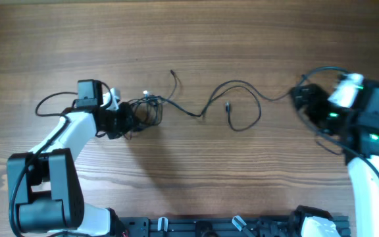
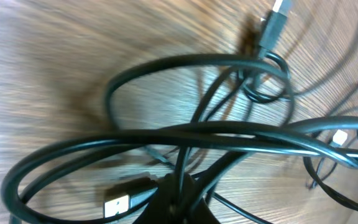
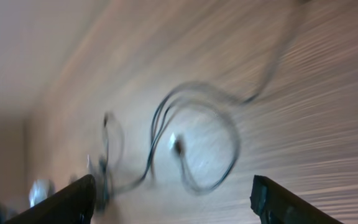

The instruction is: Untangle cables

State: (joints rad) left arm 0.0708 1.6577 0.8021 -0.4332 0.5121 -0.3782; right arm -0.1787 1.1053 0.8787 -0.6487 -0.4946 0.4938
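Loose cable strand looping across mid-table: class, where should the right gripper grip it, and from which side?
Probably the loose strand on its single run just right of the loop, coming from above with the open right gripper. There it lies alone, clear of the tangle that the shut left gripper holds.

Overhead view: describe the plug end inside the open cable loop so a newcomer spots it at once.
On the table, cables stretch from left to right. Right of the tangle at the left gripper, one strand curls into an open loop, and the plug end lies inside it. The other free end points toward the far edge, outside any loop.
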